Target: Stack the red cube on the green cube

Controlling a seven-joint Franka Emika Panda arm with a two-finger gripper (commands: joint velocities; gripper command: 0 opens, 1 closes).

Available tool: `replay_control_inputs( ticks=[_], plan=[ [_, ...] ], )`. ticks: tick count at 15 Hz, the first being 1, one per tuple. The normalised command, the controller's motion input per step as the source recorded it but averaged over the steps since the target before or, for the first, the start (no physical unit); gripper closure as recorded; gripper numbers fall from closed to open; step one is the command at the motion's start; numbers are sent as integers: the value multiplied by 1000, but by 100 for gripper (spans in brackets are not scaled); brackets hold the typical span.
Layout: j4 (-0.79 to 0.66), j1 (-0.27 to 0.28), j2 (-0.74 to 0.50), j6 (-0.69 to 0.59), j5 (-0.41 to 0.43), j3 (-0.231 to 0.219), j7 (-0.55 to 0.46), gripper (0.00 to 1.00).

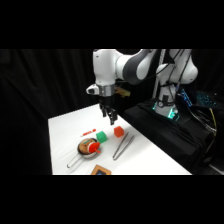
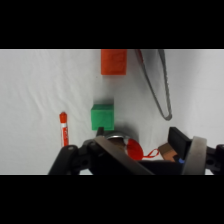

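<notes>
Red cube right of green cube, apart; tongs nearer camera.

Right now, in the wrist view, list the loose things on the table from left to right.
Thin red stick → green cube → red cube → metal tongs. The round thing at the bottom edge sits partly behind the hand's linkage, so I leave it out of the order.

White Panda arm reaches in from upper right of side frame, wrist vertical at upper centre, gripper pointing straight down, hanging above the table.
</notes>
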Motion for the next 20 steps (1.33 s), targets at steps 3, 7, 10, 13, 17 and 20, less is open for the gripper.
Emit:
replay_control_inputs(
  ticks=[3, 7, 10, 13, 17, 20],
  plan=[
    [-16, -2, -36, -5, -8, -12, 17, 0],
    [-135, -15, -133, 74, -34, -34, 50, 0],
    [-252, -26, -190, 177, -36, -43, 58, 0],
    [-306, -39, -191, 259, -17, -46, 37, 0],
    [-312, -43, -182, 293, 29, -32, -29, 0],
    [-274, -29, -136, 266, 65, -16, -71, 0]
  ],
)
